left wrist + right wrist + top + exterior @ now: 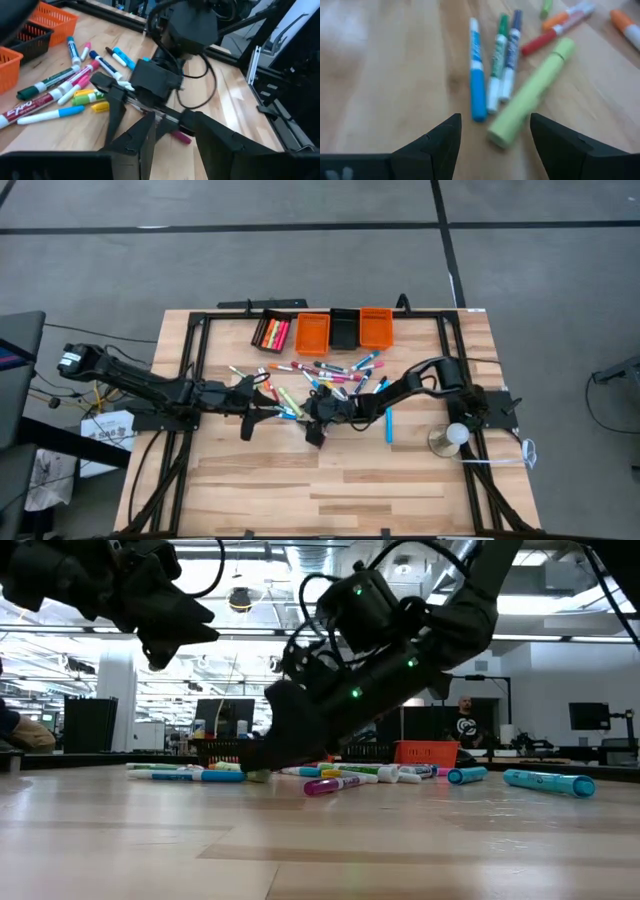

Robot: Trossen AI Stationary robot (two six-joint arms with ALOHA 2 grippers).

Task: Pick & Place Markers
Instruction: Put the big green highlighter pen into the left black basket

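Note:
Many coloured markers [325, 372] lie scattered on the wooden table, below a row of bins. My right gripper [495, 125] hangs open low over the pile's near left part [315, 420]. Its fingers stand on either side of the near end of a thick light-green marker [530, 90], apart from it. A blue marker [476, 75] and a green one [497, 65] lie beside it. My left gripper [172, 125] is open and holds nothing; it hovers left of the pile [255, 412]. A pink marker [182, 137] lies on the table beyond its fingers.
Along the far edge stand a black bin with markers in it [272, 330], an orange bin [312, 332], a black bin [344, 328] and an orange bin [376, 327]. One blue marker [389, 423] lies apart at the right. A white round object [455, 435] sits by the right arm's base.

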